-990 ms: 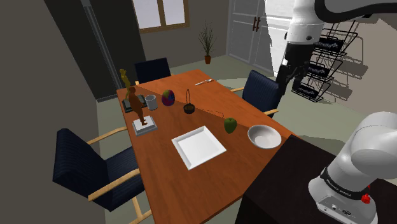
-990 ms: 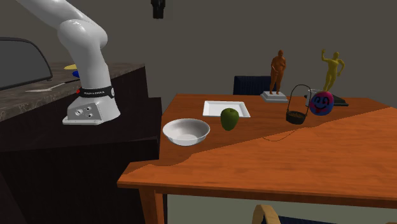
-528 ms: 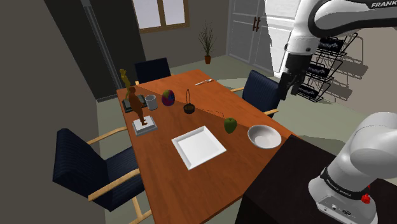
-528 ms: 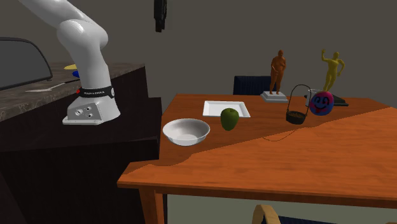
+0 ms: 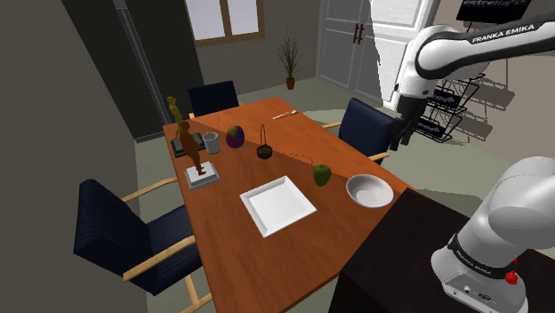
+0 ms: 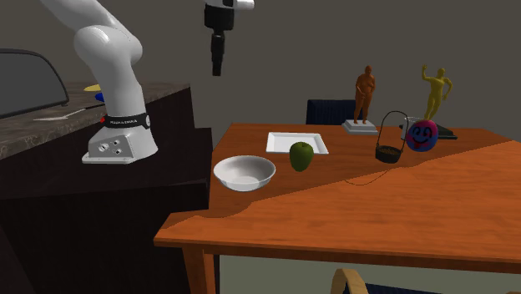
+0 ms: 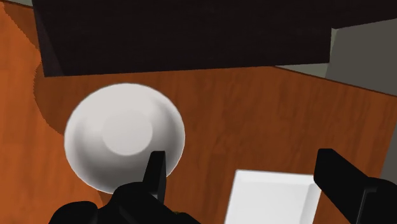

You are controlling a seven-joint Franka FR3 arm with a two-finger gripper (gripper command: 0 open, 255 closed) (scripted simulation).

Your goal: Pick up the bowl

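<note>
1. Broadly, an orange-brown table (image 5: 293, 253) carries everything, one corner next to the dark stand (image 5: 400, 258).
2. The white arm (image 5: 462, 43) arches high over that corner.
3. A white square plate (image 5: 278, 204) lies mid-table.
4. The bowl (image 7: 124, 137) is plain white, round and shallow with a flat circular floor, apparently empty. It sits near the table's stand-side edge, apart from the plate.
5. The black gripper (image 7: 242, 159) hangs well above it, fingers spread apart and holding nothing.
</note>
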